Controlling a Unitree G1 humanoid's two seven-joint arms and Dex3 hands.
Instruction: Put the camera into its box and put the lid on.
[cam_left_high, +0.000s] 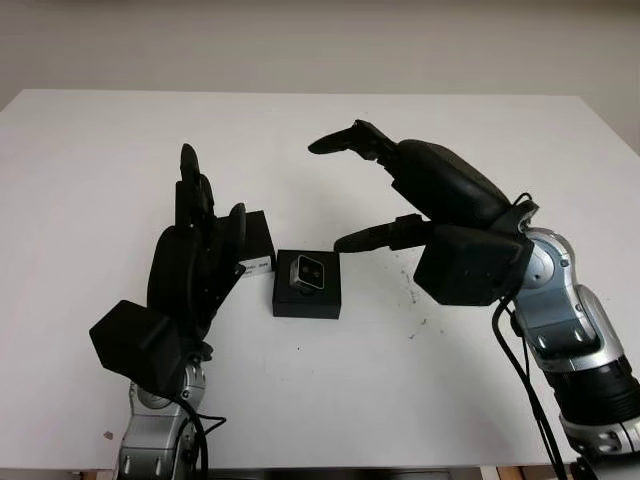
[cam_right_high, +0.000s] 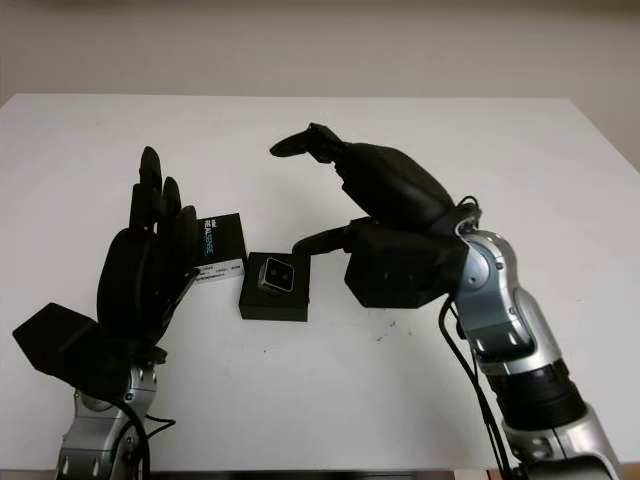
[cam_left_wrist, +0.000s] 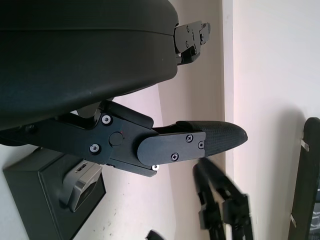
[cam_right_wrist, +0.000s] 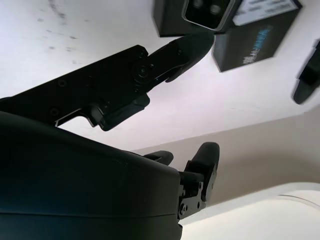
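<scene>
Right hand (cam_left_high: 400, 190) open just beside the small silver camera (cam_left_high: 306, 272) seated in its black square box (cam_left_high: 307, 285), left hand (cam_left_high: 200, 240) open in the air near the black lid (cam_right_high: 218, 245); lidding remains, requiring a grasp

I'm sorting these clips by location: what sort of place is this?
Probably a lab or test bench: a bare white table against a plain wall, with only a small camera in its black box, the lid beside it.

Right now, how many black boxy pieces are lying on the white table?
2: the open black box base holding the small silver camera sits mid-table, and the black lid lies touching its corner, beside the left robot hand, partly hidden.
</scene>
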